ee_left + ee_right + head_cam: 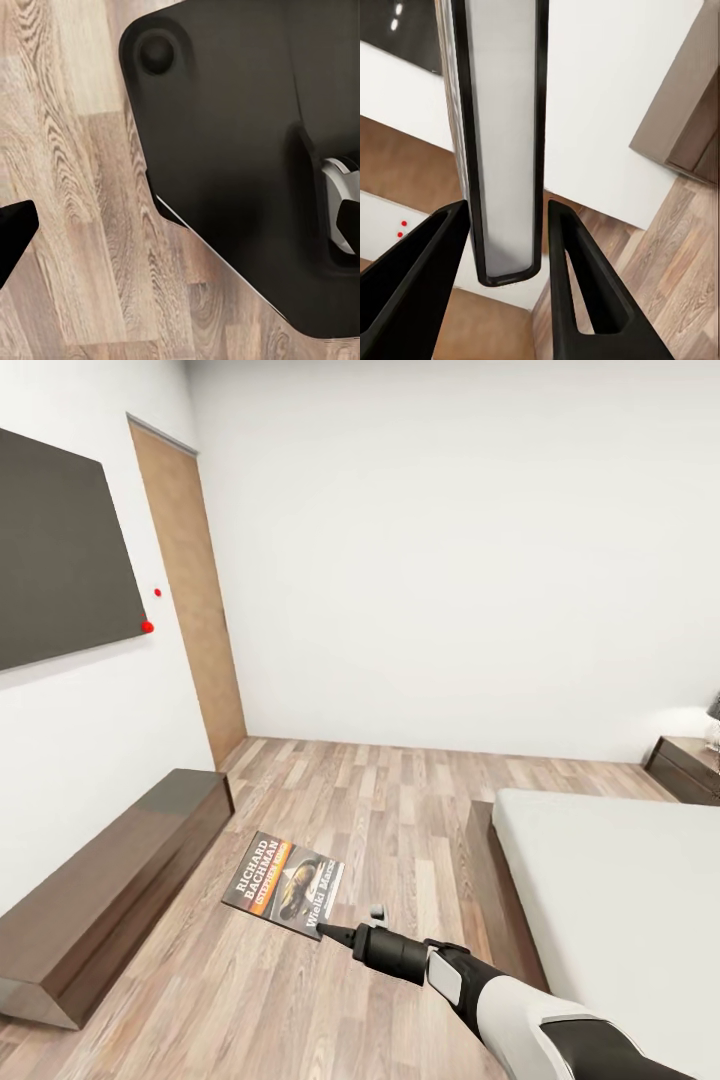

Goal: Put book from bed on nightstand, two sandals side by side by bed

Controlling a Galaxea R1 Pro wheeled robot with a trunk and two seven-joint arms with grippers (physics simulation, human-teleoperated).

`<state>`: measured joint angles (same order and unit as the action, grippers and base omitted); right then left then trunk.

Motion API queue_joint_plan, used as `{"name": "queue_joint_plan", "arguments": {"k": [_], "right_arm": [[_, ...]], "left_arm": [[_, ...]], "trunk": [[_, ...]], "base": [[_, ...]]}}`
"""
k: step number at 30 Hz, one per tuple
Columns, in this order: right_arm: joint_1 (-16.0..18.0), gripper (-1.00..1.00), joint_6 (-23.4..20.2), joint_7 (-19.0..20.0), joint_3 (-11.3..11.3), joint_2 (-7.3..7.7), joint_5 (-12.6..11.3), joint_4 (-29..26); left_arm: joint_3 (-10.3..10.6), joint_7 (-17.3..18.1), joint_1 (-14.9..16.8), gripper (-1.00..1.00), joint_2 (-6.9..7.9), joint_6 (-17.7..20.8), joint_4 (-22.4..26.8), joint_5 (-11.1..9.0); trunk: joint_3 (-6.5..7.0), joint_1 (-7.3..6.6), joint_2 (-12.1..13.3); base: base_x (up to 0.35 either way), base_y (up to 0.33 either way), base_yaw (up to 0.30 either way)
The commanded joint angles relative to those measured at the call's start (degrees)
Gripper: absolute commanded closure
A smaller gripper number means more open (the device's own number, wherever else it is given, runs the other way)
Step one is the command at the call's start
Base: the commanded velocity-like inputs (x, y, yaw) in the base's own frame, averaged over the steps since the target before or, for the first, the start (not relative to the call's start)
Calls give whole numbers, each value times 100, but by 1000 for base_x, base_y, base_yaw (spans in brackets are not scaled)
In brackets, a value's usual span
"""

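This is a bedroom in a home: a low dark-brown wooden bed (487,860) with a light-grey mattress (620,890), a dark-brown wooden nightstand (688,768), a wood-plank floor (400,800) and plain white walls (450,550).

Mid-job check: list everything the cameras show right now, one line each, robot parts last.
book: one, dark cover with orange band and white lettering, held in the air over the floor by the right gripper
bed: one, dark-brown frame, light-grey mattress, at right
nightstand: one, dark brown, far right by the back wall
long low cabinet: one, dark brown, along the left wall
wall panel: one, dark grey, left wall
door: one, light wood, left wall
floor: wood planks
right gripper: black, shut on the book's edge
left gripper: one black fingertip visible above the floor
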<state>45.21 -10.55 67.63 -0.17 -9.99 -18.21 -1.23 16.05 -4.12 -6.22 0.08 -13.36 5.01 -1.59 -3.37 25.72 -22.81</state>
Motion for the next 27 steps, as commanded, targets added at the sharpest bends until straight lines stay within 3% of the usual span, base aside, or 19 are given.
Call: {"name": "queue_joint_plan", "arguments": {"k": [1, 27], "right_arm": [[5, 100, -61, 14, -36, -1, -34, -1], [5, 100, -61, 14, -36, -1, -34, -4]], "left_arm": [[57, -36, -2, -100, 1, -9, 8, -16], [108, -36, -1, -100, 1, -9, 8, -15]], "trunk": [[-12, 7, -11], [-18, 7, -11]], "base": [[337, 0, -74], [336, 0, -23]]}}
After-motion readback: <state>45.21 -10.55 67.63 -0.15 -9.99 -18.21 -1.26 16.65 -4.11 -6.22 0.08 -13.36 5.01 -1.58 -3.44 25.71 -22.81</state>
